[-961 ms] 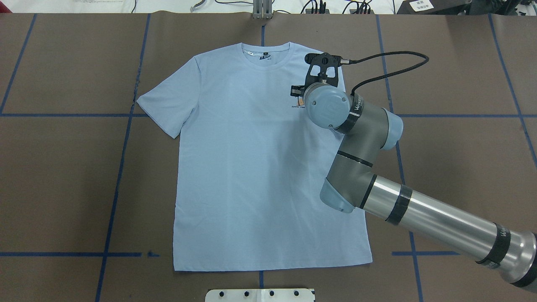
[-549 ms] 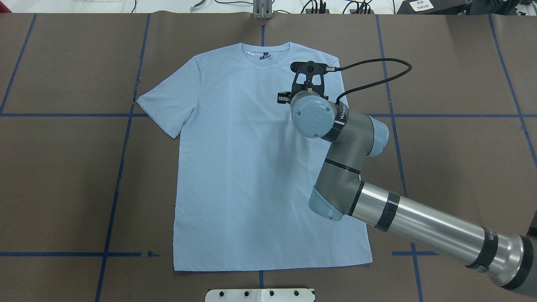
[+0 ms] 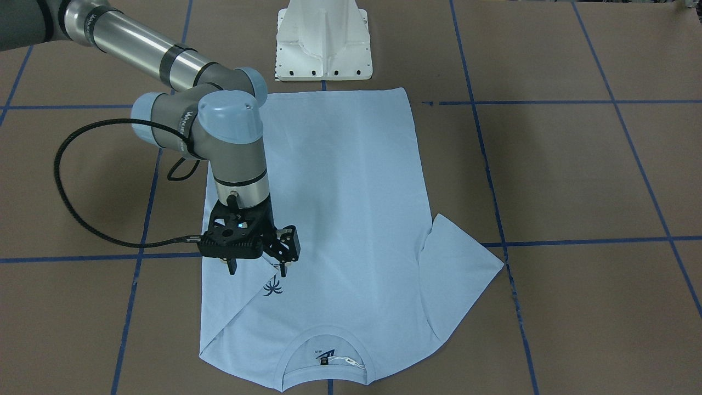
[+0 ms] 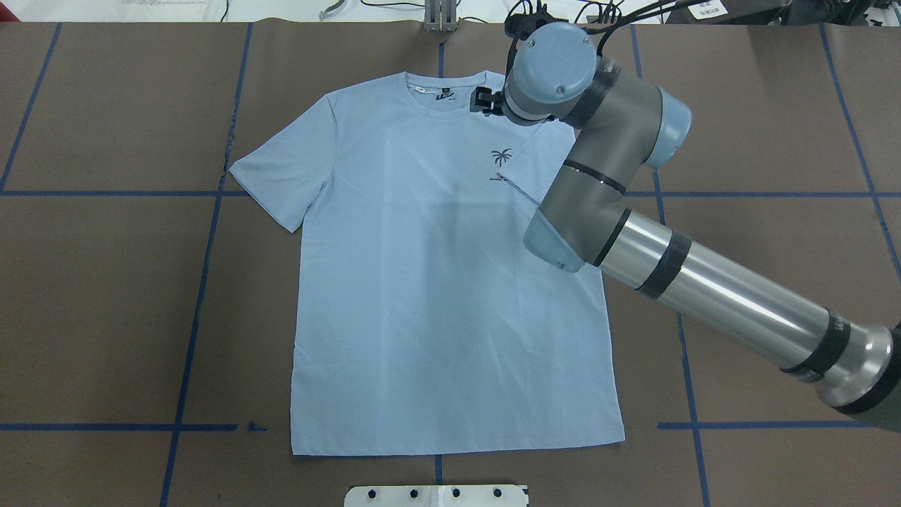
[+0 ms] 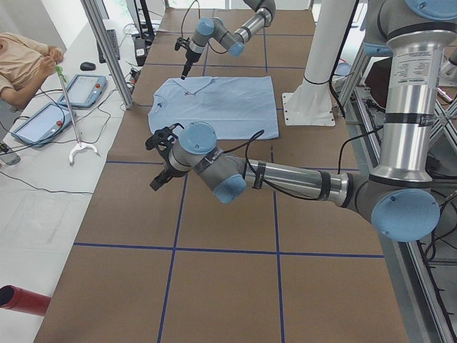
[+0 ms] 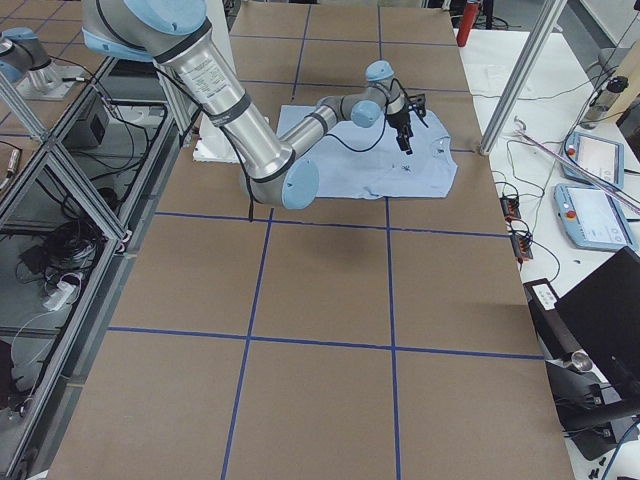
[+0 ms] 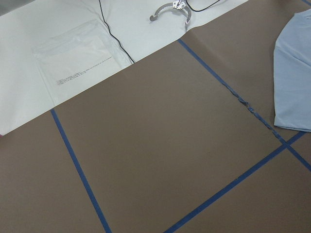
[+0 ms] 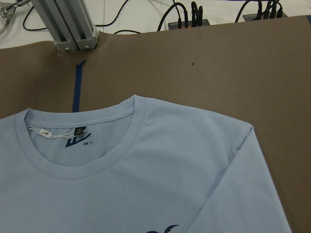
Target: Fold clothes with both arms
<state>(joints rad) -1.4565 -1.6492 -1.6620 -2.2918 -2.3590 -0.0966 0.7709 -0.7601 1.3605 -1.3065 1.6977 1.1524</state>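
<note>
On the brown paper-covered table point(image 4: 112, 296), ruled into squares by blue tape lines point(image 4: 204, 267), the light blue T-shirt point(image 4: 436, 296) lies flat and face up. Its hem is nearest the white pedestal base point(image 3: 323, 38) and its ribbed collar point(image 3: 323, 336) is on the far side from the robot. The left sleeve point(image 4: 281, 176) is spread out to the side, and the right sleeve point(image 4: 536, 169) lies folded in over the chest, its edge just beside the dark palm print point(image 4: 501, 156). A dark neck label point(image 8: 80, 129) shows inside the collar.

The right gripper point(image 3: 256, 271) hangs over the chest close to the print, its two fingers point(image 3: 283, 267) well apart and gripping nothing. The left gripper point(image 5: 161, 161) is out over bare paper off the shirt's left side. It shows only in the side view, so I cannot tell how wide it stands.

Past the table's far edge there are aluminium frame posts point(image 8: 73, 24) and black cables point(image 8: 187, 12). A white bench point(image 5: 43, 179) alongside carries two tablet-like pendants point(image 5: 91, 89), and a person point(image 5: 25, 61) is at its far end. A red cylinder point(image 5: 21, 300) lies at the near corner.
</note>
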